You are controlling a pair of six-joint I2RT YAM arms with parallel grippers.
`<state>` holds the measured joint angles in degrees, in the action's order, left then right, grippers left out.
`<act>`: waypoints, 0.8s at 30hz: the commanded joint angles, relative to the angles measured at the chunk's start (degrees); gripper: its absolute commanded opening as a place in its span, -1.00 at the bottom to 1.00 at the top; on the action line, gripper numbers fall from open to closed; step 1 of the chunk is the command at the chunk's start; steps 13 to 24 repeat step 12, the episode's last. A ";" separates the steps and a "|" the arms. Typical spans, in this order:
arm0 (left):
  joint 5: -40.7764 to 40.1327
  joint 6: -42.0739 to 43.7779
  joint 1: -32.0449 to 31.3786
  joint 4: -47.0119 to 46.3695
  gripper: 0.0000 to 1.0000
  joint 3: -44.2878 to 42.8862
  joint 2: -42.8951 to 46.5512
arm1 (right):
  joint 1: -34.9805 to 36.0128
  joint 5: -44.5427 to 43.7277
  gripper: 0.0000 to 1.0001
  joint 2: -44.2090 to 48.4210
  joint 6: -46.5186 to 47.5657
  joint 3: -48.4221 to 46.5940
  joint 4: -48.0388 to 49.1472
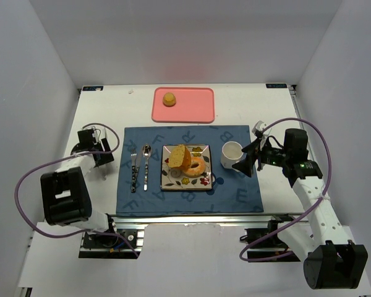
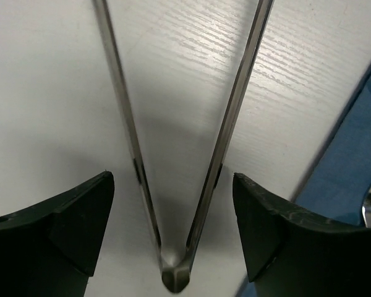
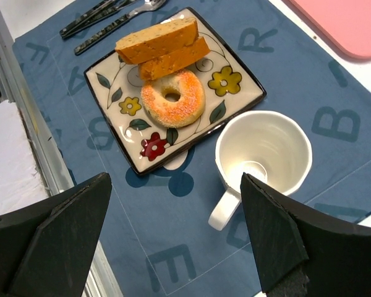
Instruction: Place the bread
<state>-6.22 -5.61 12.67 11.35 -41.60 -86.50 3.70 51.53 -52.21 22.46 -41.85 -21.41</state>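
Nearest you on the left, your left claw (image 2: 172, 179) sits low over the white surface (image 2: 49, 93), just off the left edge of the blue placemat (image 3: 278, 80). Its jaws are parted and grip nothing. A pair of metal tongs (image 2: 226, 142) lies flat between them, its joined end toward the wrist, and you can see a gap on each side between finger and metal. On the right, your right claw (image 3: 174, 179) hangs wide open and empty above the right part of the placemat, close to the white mug (image 3: 263, 151). The mug stands upright with its handle turned toward the claw. Just left of the mug is the square flowered plate (image 3: 244, 96), which carries most of the bread. Two wedge slices (image 3: 167, 46) are stacked on its far side and a sugared ring (image 3: 188, 102) lies flat against them. Left of the plate, a fork (image 1: 134, 168) and a spoon (image 1: 146, 164) lie side by side on the placemat. Farthest away, beyond the placemat, the pink tray (image 1: 198, 108) holds one little round bun (image 1: 169, 99) on its left part.
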 commanded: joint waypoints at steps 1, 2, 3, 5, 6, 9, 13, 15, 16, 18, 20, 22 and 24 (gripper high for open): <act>-1.87 -2.39 0.17 4.09 0.74 -1.36 7.72 | -0.36 -1.33 0.79 0.88 -1.35 -2.36 -0.83; -1.61 -3.78 0.25 5.51 0.75 -2.16 8.97 | -0.36 -2.65 0.79 0.88 -5.19 -2.71 -0.48; -0.12 -4.32 0.17 6.83 0.96 -2.86 10.20 | -0.36 -6.23 0.79 0.88 -7.75 -3.24 0.13; 2.86 -6.51 0.17 11.04 0.96 -4.97 14.23 | -0.36 -10.11 0.79 0.79 -12.15 -5.08 0.40; 4.71 -6.87 0.17 12.01 0.96 -5.50 15.73 | -0.36 -12.13 0.79 0.88 -15.13 -5.78 0.40; 12.88 -9.07 0.08 12.55 0.96 -4.98 23.02 | -0.36 -17.24 0.79 0.88 -17.70 -7.55 1.19; 19.12 -11.09 0.17 12.55 0.96 -3.14 28.92 | -0.36 -16.99 0.80 0.53 -18.15 -8.78 1.81; 19.12 -11.09 0.17 12.55 0.96 -3.14 28.92 | -0.36 -16.99 0.80 0.53 -18.15 -8.78 1.81; 19.12 -11.09 0.17 12.55 0.96 -3.14 28.92 | -0.36 -16.99 0.80 0.53 -18.15 -8.78 1.81; 19.12 -11.09 0.17 12.55 0.96 -3.14 28.92 | -0.36 -16.99 0.80 0.53 -18.15 -8.78 1.81; 19.12 -11.09 0.17 12.55 0.96 -3.14 28.92 | -0.36 -16.99 0.80 0.53 -18.15 -8.78 1.81; 19.12 -11.09 0.17 12.55 0.96 -3.14 28.92 | -0.36 -16.99 0.80 0.53 -18.15 -8.78 1.81; 19.12 -11.09 0.17 12.55 0.96 -3.14 28.92 | -0.36 -16.99 0.80 0.53 -18.15 -8.78 1.81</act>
